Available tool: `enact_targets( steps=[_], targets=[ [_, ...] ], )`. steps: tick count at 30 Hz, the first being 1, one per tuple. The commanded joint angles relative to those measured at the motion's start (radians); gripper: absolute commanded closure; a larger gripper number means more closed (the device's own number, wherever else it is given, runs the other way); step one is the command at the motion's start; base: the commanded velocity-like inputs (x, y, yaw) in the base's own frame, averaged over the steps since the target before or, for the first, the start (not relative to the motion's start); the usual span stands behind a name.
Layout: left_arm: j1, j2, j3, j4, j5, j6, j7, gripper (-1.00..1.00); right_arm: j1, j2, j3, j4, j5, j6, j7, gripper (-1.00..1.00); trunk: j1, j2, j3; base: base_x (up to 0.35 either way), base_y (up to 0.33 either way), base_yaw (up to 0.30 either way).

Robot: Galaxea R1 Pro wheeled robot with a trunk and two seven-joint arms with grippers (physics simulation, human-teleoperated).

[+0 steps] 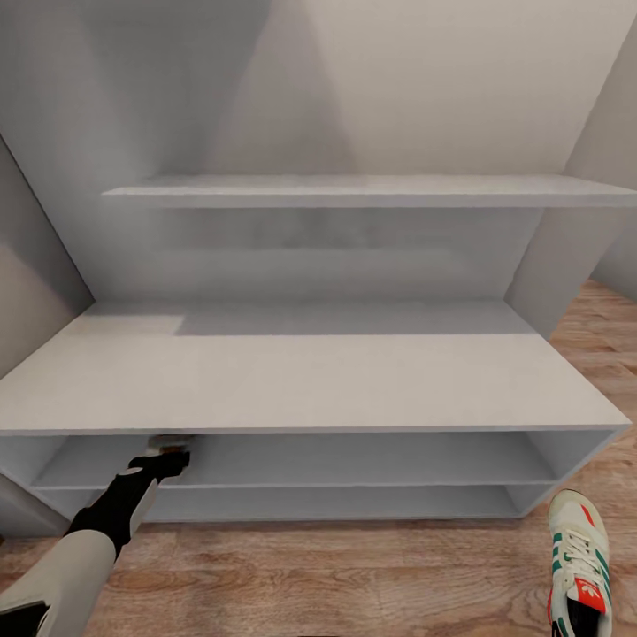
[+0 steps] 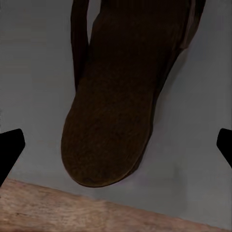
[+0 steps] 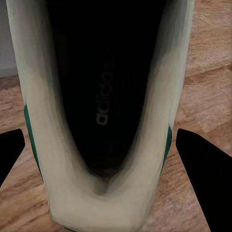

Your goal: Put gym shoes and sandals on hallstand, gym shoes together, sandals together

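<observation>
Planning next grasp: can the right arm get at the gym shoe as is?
It already holds it. The right end effector sits directly over the gym shoe's heel opening, fingers on either side, only bare corridor floor beneath it.

Brown sandal (image 2: 108, 111) on grey rack (image 1: 310, 389); sneaker (image 1: 579, 566) in right gripper.

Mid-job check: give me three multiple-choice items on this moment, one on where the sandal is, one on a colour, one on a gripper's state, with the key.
1. The sandal lies on:
A. a grey shelf of the shoe rack
B. the wood floor
C. the sneaker

2. The side stripes on the sneaker are:
A. blue
B. green
C. black

3. The left gripper is:
A. shut on the sandal
B. shut on the sneaker
C. open, fingertips apart

Key: 1 A, grey board lies under the sandal, floor planks nearer the camera. 2 B, green bands show on its side. 3 C, both fingertips stand clear of the sandal.
</observation>
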Motion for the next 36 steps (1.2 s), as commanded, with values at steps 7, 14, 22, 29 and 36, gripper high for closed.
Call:
enact_targets(
  steps=[7, 14, 22, 29, 36],
  targets=[
    [0.007, -0.001, 0.002, -0.01, -0.009, 0.0, 0.009, -1.0, -0.001, 0.0, -0.003, 0.001, 0.011, -0.002, -0.008, 1.0, 0.0, 0.0, -0.001, -0.201, 0.0, 0.0],
    [0.01, -0.004, 0.0, -0.012, -0.007, -0.01, 0.012, -1.0, -0.001, 0.0, -0.003, 0.001, 0.011, -0.002, -0.008, 1.0, 0.0, 0.0, -0.001, -0.328, 0.0, 0.0],
    [0.012, -0.008, 0.001, -0.011, -0.006, -0.024, 0.011, -1.0, -0.001, 0.0, -0.003, 0.001, 0.011, -0.002, -0.008, 1.0, 0.0, 0.0, -0.001, -0.337, 0.0, 0.0],
    [0.107, -0.01, 0.004, 0.001, 0.004, -0.176, -0.005, -1.0, -0.001, 0.0, -0.003, 0.001, 0.011, -0.001, -0.008, 1.0, 0.0, 0.0, -0.001, -0.338, 0.0, 0.0],
    [0.308, -0.005, 0.012, 0.008, 0.028, -0.381, -0.119, -1.0, -0.001, 0.005, 0.0, 0.002, 0.014, 0.001, -0.005, 1.0, 0.0, 0.0, -0.001, -0.338, 0.0, 0.0]
  ],
)
